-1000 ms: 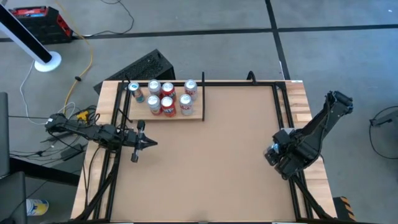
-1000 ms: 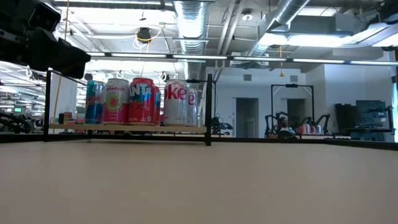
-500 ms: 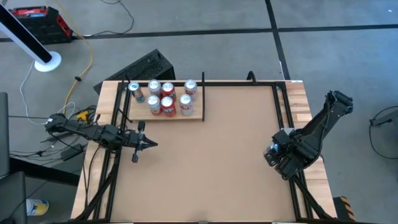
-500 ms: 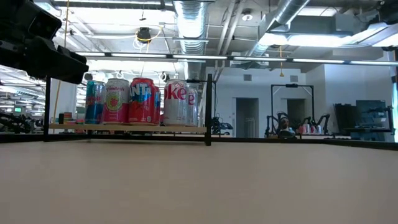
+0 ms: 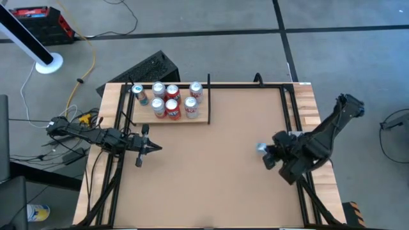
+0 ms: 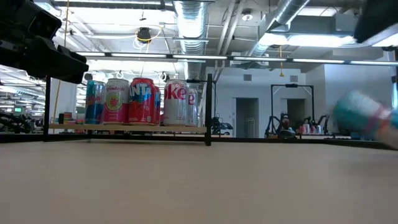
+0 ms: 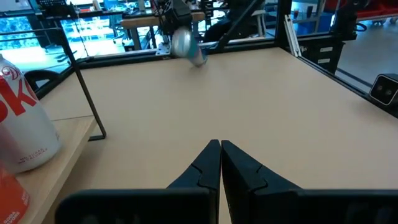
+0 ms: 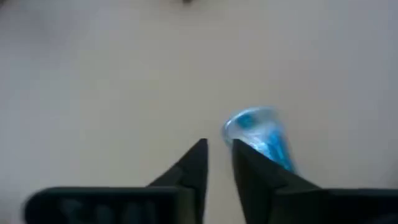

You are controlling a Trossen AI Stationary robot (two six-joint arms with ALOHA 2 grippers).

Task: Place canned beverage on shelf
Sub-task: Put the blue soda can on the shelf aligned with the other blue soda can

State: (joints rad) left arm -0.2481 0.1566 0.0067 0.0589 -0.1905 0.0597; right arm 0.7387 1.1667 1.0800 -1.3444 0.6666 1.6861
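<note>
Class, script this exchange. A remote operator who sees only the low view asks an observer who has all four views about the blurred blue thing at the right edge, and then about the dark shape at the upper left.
Operator: What is the blue blur on my right?
Observer: It is a blue can. The high view puts it by the right gripper, over the right half of the table.
Operator: Is it gripped?
Observer: Seemingly not. The right wrist view shows the jaws almost together, with the can beside one finger, not between them.
Operator: And the dark shape at the upper left?
Observer: That is the left gripper, jaws shut, near the table's left edge on the near side of the shelf.
</note>
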